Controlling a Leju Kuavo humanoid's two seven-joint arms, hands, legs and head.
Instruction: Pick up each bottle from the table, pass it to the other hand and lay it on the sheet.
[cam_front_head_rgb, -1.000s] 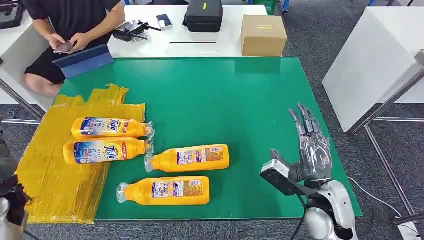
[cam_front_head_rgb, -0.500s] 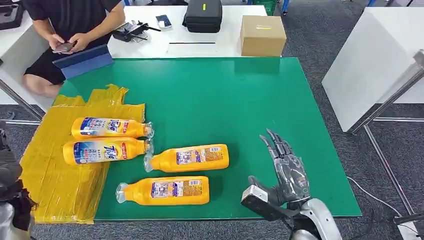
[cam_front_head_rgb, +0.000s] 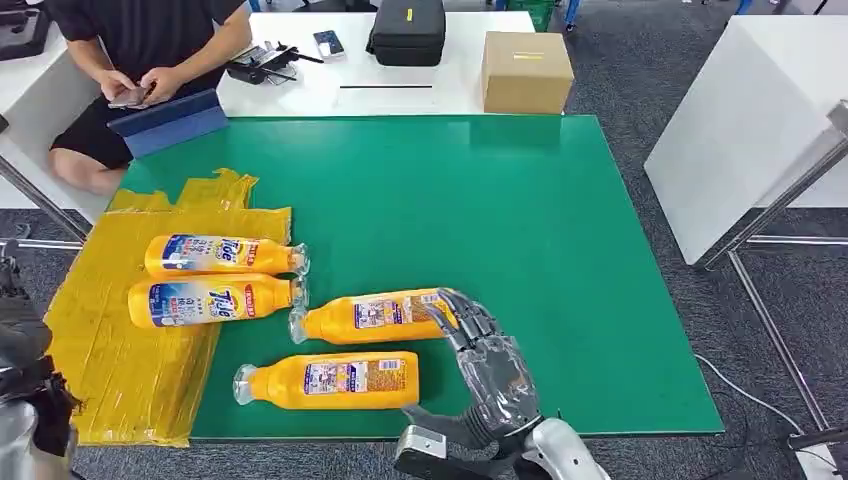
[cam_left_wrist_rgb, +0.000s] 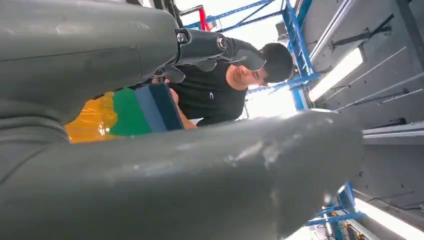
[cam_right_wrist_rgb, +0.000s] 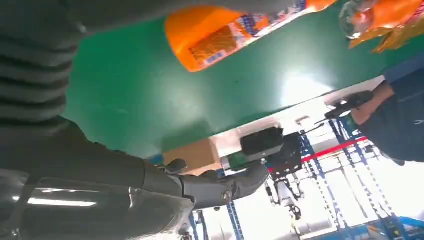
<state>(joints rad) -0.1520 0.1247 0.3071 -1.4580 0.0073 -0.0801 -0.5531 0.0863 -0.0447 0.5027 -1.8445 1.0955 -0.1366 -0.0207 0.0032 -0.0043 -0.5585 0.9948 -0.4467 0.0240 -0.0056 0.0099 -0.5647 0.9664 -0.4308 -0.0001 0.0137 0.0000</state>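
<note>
Reaching from 5 o'clock, the right hand spreads its fingers, holding nothing, tips well above the base of the upper bottle on the green mat; they do not touch it. Left hand's state: cannot tell.

A cardboard box and black case (both closed) sit near a seated person.

We see the head view bright and evenly lit from overhead, sharp throughout, with soft short shadows under the bottles on the green surface. In the right wrist view a white glare patch sits on that surface. The left wrist view looks up at ceiling strip lights, blown out, with the near grey hand blurred.
</note>
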